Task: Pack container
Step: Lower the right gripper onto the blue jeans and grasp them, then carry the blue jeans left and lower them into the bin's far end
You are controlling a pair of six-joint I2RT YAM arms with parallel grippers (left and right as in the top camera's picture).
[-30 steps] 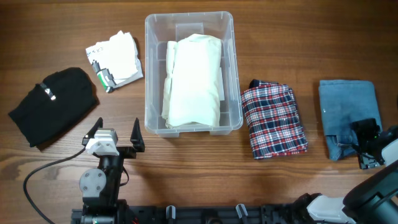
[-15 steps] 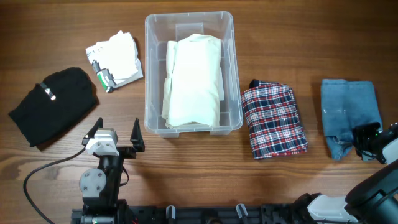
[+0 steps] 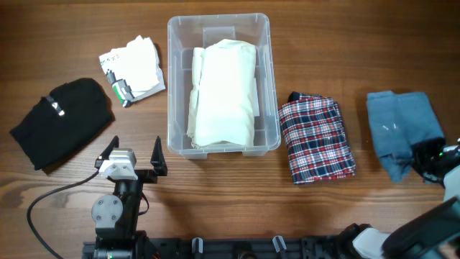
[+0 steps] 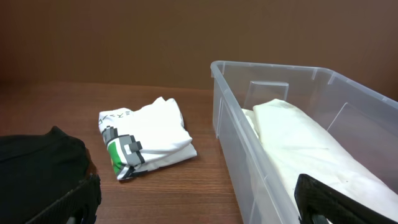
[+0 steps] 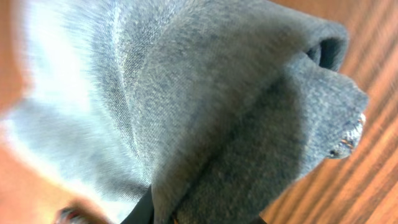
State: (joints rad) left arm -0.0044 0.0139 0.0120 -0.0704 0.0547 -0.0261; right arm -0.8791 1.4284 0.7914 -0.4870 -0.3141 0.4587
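- Wooden table [image 3: 359, 216] from overhead: the clear container [image 3: 169, 72] sits at centre with a cream fold [image 3: 223, 90] inside. The right gripper [image 3: 430, 160] pinches the near corner of the blue garment [image 3: 399, 122]. A good lift would gather all layers and clear the rim.
- Left wrist: the left gripper [image 4: 199, 205] waits beside the container, jaws spread wide, its tips in view at the bottom of the frame.
- Right wrist: cloth fills the frame, hiding most of the jaws. Whether every layer is caught cannot be told.
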